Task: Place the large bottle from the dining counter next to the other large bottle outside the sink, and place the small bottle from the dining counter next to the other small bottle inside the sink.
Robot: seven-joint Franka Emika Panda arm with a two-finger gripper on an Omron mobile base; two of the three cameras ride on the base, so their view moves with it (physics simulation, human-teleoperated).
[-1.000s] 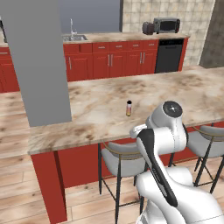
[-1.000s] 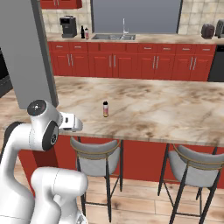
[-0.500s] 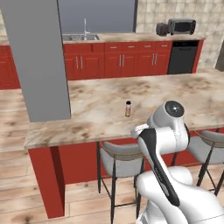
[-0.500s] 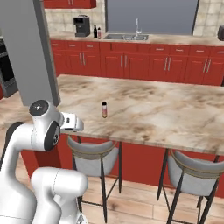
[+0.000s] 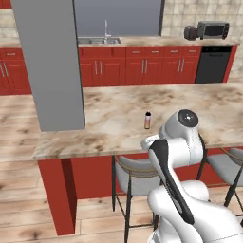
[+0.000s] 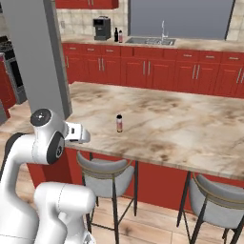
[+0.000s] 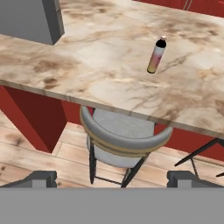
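Dining counter (image 5: 109, 118), marble-topped with a red base, running across the middle of both base views. A small bottle (image 5: 147, 120) with a dark cap stands upright on it, alone on the bare top, just above centre in the left base view and left of centre in the right base view; in the hand view it appears in the upper right of the frame, tilted by the camera's angle. No large bottle can be made out on the dining counter.

Gripper (image 7: 111, 177): its two dark fingertips (image 7: 40, 176) stand at the lower left and lower right corners of the hand view, spread to full width with nothing between them. It hangs well apart from the small bottle, off the counter's near edge and above a grey stool (image 7: 124, 135), which is tucked under that edge at lower centre of the frame.

Grey pillar (image 5: 50, 61), rising from the counter's left end in the upper left of both base views.

Sink (image 6: 148, 41), set in the far red cabinet run below a tall faucet, top centre of the right base view. Two bottles (image 6: 117, 35) stand on the far counter just left of it, beside a dark coffee machine (image 6: 101, 28); their sizes are too small to compare. What lies inside the sink cannot be seen.
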